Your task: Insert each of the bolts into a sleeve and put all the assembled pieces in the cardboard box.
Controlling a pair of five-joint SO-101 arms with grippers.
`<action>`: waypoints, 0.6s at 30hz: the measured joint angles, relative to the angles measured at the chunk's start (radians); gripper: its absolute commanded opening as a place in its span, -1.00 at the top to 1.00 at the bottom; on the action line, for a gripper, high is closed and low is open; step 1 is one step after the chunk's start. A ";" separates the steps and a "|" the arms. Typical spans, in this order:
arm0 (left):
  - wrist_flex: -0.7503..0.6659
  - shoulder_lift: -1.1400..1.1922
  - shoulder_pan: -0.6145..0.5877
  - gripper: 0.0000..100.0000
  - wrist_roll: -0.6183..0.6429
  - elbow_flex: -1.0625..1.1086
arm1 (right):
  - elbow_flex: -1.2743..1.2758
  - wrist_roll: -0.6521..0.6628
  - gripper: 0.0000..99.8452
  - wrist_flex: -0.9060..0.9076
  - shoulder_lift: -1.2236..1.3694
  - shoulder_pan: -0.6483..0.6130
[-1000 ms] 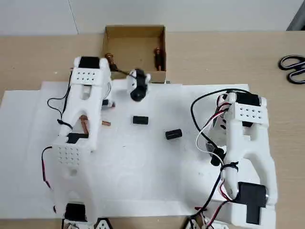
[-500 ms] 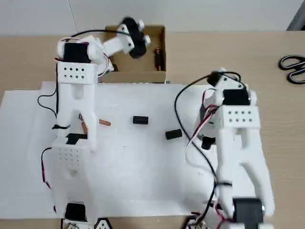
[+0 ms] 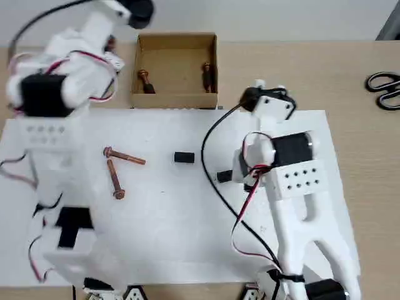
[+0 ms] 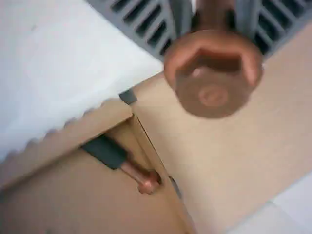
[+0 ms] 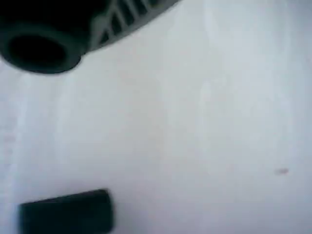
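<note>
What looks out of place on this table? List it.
Nothing is spilled or broken. The scissors lying on the table have no part in the job. The left gripper holds a bolt outside the cardboard box wall, not above the box.

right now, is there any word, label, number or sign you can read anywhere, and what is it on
none readable anywhere
cardboard box, white mat, scissors: no print shows
loose bolts, sleeve, bolt in the left gripper: no marks, its head blurred
left arm, right arm: no labels show
</note>
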 measured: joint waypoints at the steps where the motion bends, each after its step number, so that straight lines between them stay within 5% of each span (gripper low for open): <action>1: 0.000 -0.035 -0.006 0.99 0.037 0.017 | 0.000 0.000 0.99 0.000 -0.002 -0.015; 8: 0.000 -0.282 -0.048 0.99 0.232 0.221 | -0.012 0.000 0.99 -0.003 -0.037 -0.043; 18: -0.005 -0.778 -0.028 0.99 0.463 0.821 | -0.052 0.000 1.00 0.000 -0.218 -0.051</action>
